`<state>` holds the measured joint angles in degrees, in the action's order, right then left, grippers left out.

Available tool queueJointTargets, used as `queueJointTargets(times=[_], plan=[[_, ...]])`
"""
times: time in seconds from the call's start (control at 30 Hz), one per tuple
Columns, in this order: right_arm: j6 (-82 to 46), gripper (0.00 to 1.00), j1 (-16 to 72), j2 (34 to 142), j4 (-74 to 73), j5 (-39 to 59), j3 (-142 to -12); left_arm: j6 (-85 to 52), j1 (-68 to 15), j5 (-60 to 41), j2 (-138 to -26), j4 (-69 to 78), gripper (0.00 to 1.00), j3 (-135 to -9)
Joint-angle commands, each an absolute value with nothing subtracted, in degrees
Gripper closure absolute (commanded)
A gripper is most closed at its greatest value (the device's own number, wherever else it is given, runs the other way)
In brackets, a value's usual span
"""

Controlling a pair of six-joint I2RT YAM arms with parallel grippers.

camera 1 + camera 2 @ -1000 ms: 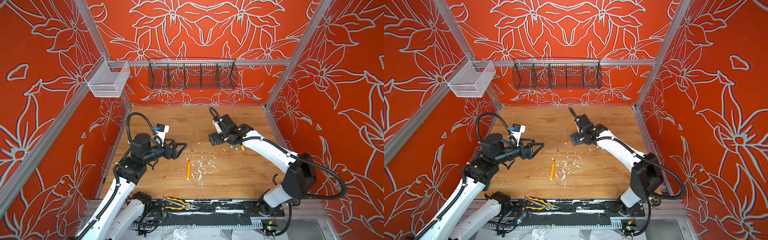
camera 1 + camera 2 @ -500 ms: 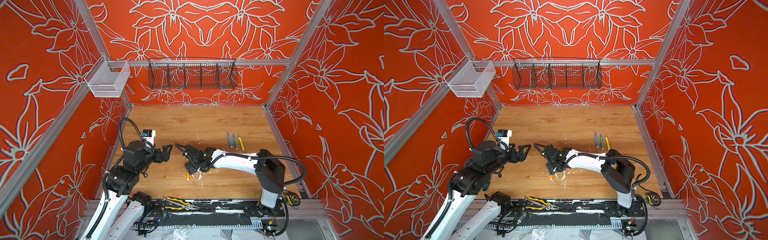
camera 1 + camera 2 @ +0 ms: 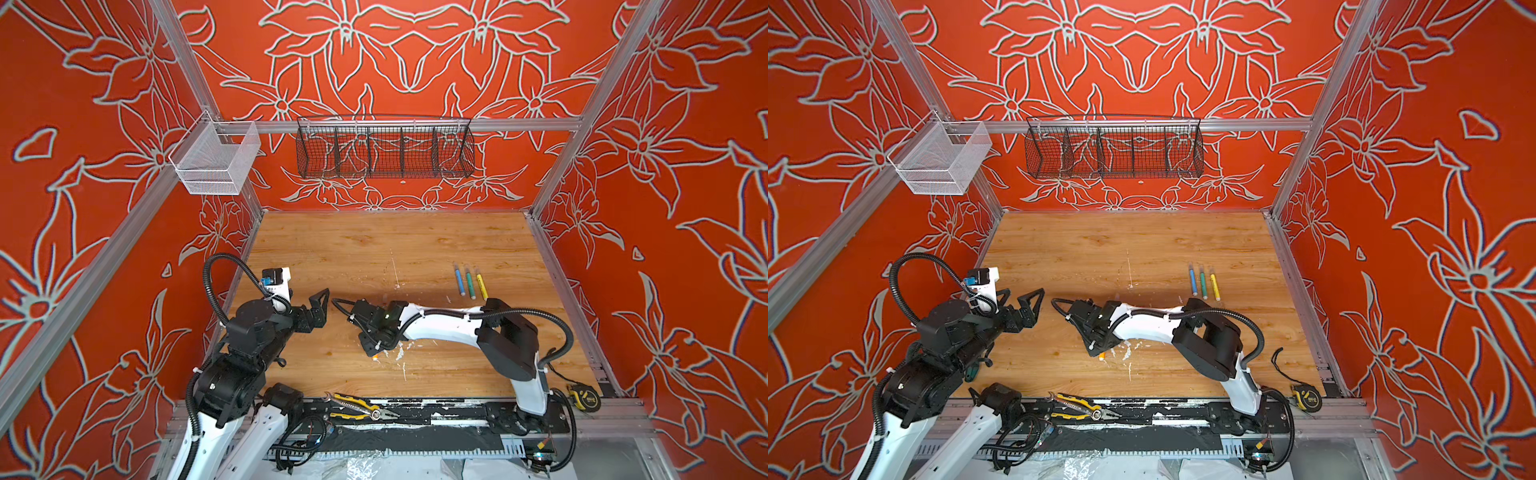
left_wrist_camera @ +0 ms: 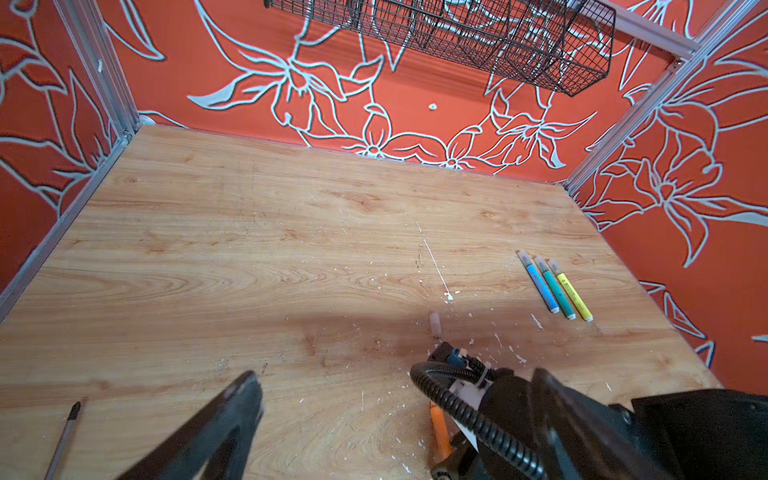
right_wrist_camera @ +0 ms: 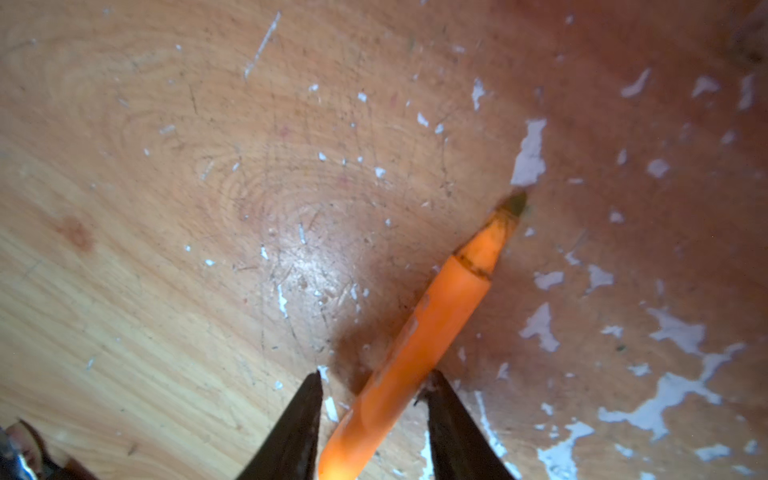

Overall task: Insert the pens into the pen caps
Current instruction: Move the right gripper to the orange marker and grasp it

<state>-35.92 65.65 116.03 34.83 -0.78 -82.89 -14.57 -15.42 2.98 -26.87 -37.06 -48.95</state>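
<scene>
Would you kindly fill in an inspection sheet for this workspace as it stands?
Surface: wooden table, strewn with white flecks.
Job's things: orange pen uncapped, flat on table; blue pen, green pen, yellow pen side by side, apparently capped; one loose cap.
Clutter: pliers, tape measure beyond front edge; screwdriver near left arm.
Tools: left tool open, holding nothing; right tool straddling orange pen, gap on one side.
Cables: black hoses loop off both arms.
Surroundings: wire basket, mesh basket, floral walls.
</scene>
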Motion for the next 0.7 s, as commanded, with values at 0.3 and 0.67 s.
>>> queueJointTargets(times=[0.3,0.67], plan=[[-31.13,0.87,65.48,113.28,47.66,-8.98,-79.86,-14.78,-15.21,2.52,-26.78,-36.4,0.03,-48.56],[-26.83,0.58,61.87,105.12,45.11,-6.77,-67.5,-16.19,-15.21,-0.61,-29.46,-33.93,0.03,-48.18]])
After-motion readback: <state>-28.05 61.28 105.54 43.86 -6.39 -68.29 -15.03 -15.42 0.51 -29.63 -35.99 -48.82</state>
